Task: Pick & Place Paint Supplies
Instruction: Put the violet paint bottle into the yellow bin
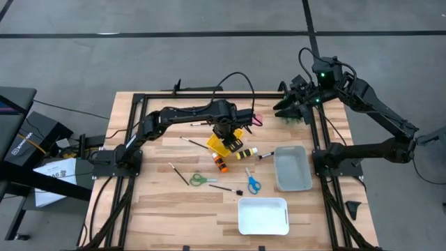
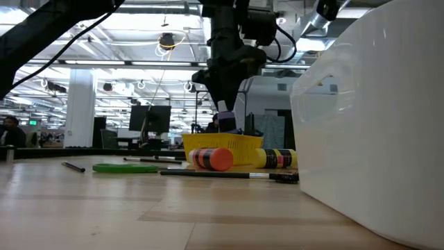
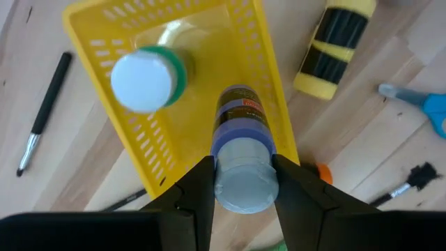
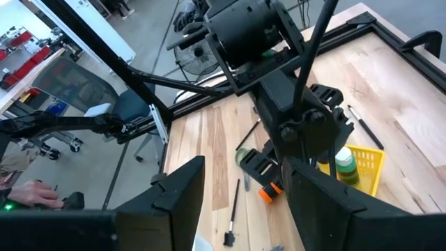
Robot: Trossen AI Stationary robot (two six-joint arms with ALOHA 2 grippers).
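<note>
A pale wooden table (image 1: 160,202) in a black frame stands on a grey floor; the low view looks across it into a large, brightly lit hall with ceiling lamps. Near the centre of the high view the left gripper (image 3: 240,183) hangs over a yellow basket (image 3: 104,90), its two fingers (image 3: 194,199) closed part way on the capped end of a purple paint bottle (image 3: 239,129), which points down into the basket. A green paint bottle (image 3: 148,77) with a white cap already stands inside. A yellow paint bottle (image 1: 245,153) with black bands lies on the wood just right of the basket, and an orange paint bottle (image 1: 220,164) lies just below it. Thin dark brushes (image 1: 224,188) lie scattered on the wood, with green scissors (image 1: 202,180) and blue scissors (image 1: 251,183) in the lower middle. A grey bin (image 1: 293,169) sits right of centre, a white bin (image 1: 263,216) below it. The right gripper (image 4: 240,185) waits at the upper right of the high view, jaws half open and empty.
</note>
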